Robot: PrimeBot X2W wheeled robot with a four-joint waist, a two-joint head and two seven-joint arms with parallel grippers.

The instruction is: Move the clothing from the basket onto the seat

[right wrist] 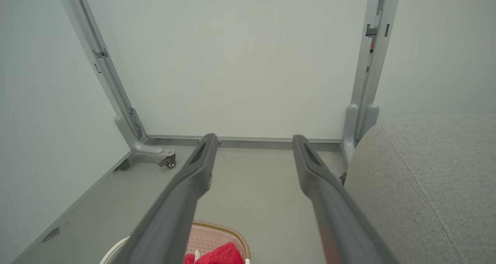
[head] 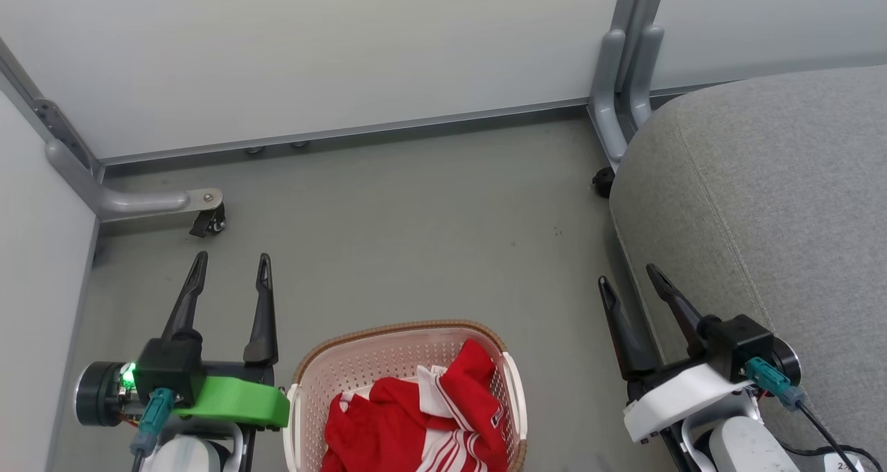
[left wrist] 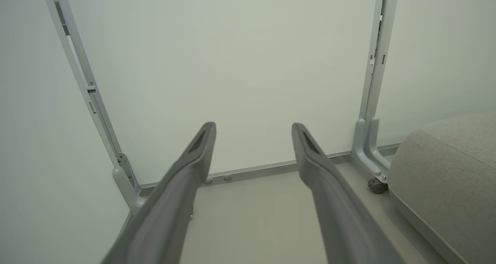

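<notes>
The cream basket point(head: 388, 351) with its brown woven rim stands on the floor at the bottom centre of the head view. Red clothing point(head: 423, 427) with white stripe trim lies bunched inside it; a corner of the red fabric point(right wrist: 219, 255) and the basket rim point(right wrist: 226, 228) peek in at the bottom of the right wrist view. The grey seat point(head: 769, 202) fills the right side. My left gripper point(head: 231, 264) hangs open to the left of the basket. My right gripper point(head: 629, 276) is open between the basket and the seat's edge. Both hold nothing.
White partition panels close off the back and left. Their grey metal feet carry castors point(head: 208, 222) at the left and beside the seat point(head: 604, 181). Grey floor point(head: 416, 236) stretches between basket and panels.
</notes>
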